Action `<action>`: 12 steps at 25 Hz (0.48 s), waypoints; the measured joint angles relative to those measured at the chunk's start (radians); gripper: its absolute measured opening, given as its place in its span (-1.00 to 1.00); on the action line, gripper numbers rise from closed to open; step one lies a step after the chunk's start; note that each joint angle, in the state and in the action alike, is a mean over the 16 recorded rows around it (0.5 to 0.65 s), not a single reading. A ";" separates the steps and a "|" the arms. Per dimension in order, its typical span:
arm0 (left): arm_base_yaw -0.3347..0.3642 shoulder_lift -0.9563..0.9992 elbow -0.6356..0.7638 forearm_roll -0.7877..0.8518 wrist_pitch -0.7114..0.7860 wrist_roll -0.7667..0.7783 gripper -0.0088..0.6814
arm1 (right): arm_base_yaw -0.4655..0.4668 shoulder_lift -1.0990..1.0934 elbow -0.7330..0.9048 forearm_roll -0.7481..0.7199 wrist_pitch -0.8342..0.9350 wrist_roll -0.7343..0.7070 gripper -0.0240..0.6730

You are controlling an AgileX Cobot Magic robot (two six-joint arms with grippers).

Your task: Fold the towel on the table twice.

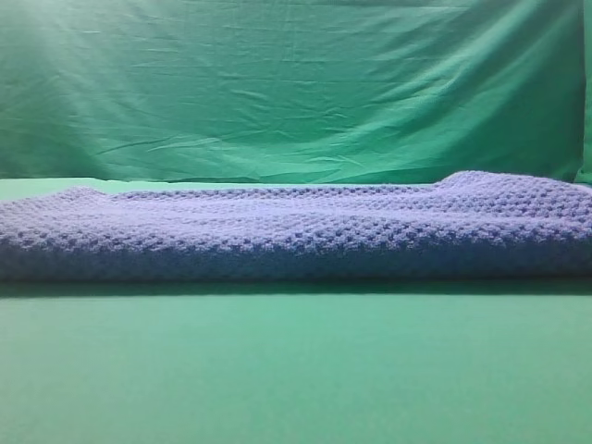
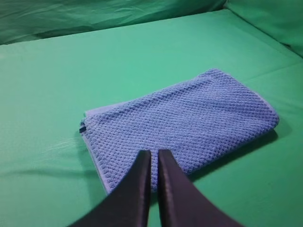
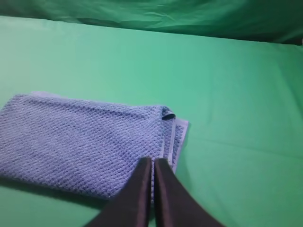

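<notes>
The blue-grey waffle-weave towel (image 1: 296, 231) lies folded in a thick layered rectangle on the green table (image 1: 296, 370), and no gripper shows in the exterior high view. In the left wrist view the towel (image 2: 189, 123) lies slantwise, and my left gripper (image 2: 154, 153) hangs over its near long edge, dark fingers pressed almost together with no cloth between them. In the right wrist view my right gripper (image 3: 152, 161) is shut and empty over the near right corner of the towel (image 3: 80, 146), where the stacked hems show.
A wrinkled green backdrop curtain (image 1: 296, 83) rises behind the table. Bare green table surface (image 2: 71, 71) surrounds the towel on all sides, also to its right (image 3: 236, 94). A small dark tag (image 3: 168, 116) sticks out at one towel corner.
</notes>
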 joint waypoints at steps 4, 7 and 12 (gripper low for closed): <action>0.000 -0.158 0.085 0.001 -0.026 -0.005 -0.81 | 0.000 -0.152 0.118 0.002 -0.046 -0.012 -0.93; 0.000 -0.262 0.139 0.001 -0.045 -0.016 -0.81 | 0.000 -0.254 0.188 0.010 -0.069 -0.025 -0.93; 0.000 -0.393 0.211 0.001 -0.065 -0.043 -0.81 | 0.000 -0.409 0.267 0.041 -0.091 -0.054 -0.93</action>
